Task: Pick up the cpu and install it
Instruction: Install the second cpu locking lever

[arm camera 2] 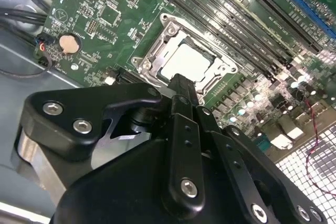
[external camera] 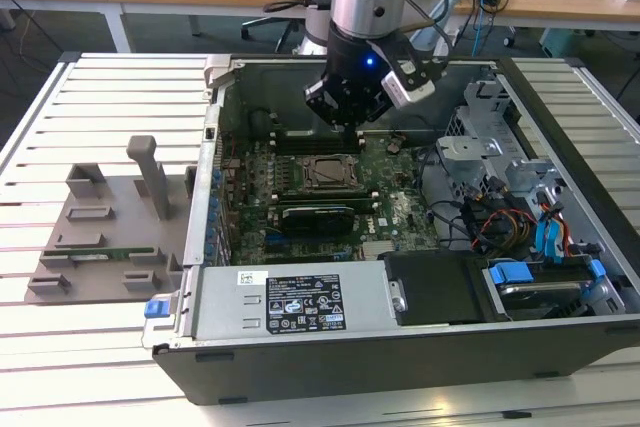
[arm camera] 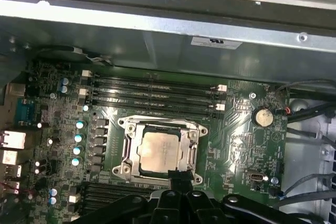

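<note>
First wrist view: cpu (arm camera: pixel 160 151) sits in its socket just beyond the empty, pressed-together fingers (arm camera: pixel 178 181).

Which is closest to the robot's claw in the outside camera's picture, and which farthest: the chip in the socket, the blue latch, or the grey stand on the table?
In the exterior view, from the gripper:
1. The cpu, in its socket on the board just below the gripper.
2. The grey stand, upright on the table outside the case, on the exterior view's left.
3. The blue latch, at the case's near corner, exterior view's left.
</note>
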